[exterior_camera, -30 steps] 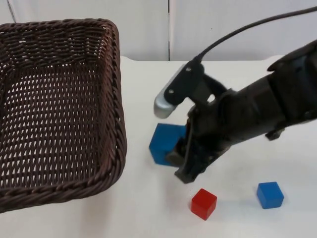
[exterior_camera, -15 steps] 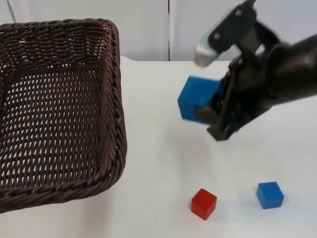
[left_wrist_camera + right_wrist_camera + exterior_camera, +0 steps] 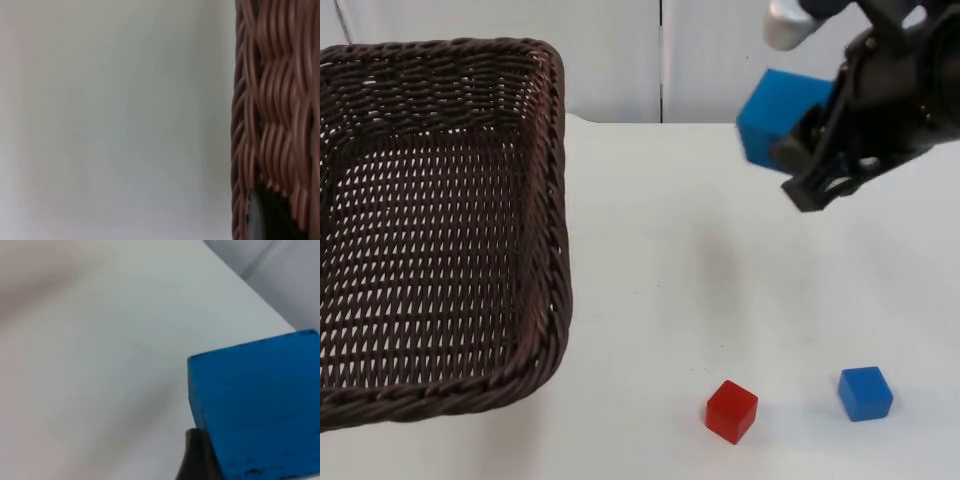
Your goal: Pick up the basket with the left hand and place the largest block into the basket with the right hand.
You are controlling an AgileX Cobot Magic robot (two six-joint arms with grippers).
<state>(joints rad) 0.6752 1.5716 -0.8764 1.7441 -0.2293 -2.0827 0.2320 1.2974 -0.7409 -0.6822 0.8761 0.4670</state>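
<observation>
**Largest block held aloft in the right gripper; basket held by the left**

In the top view you see the right gripper (image 3: pixel 810 165) raised well above the white table (image 3: pixel 720 290), in front of the grey partition wall (image 3: pixel 700 60). Its fingers are pinched on the large blue block (image 3: pixel 775 115), which sits between them with most of its body jutting out to the side of the gripper that faces the basket. The block is clear of the table. In the right wrist view you see the same block (image 3: pixel 260 405) close up, one black fingertip (image 3: pixel 197 460) pressed against its near face, with bare table beyond it.

The dark brown wicker basket (image 3: pixel 555 200) lies well apart from the right gripper, across an open stretch of table; its inside holds nothing that you can make out. In the left wrist view the woven rim of the basket (image 3: pixel 270 100) runs right beside the left gripper (image 3: pixel 262 220), and a dark fingertip rests against the weave. You cannot tell from this whether its fingers are spread or pressed together on the rim.

Two small blocks rest on the table far below the right gripper: a small red block (image 3: pixel 732 411) and a small blue block (image 3: pixel 865 392), near each other but not touching.
</observation>
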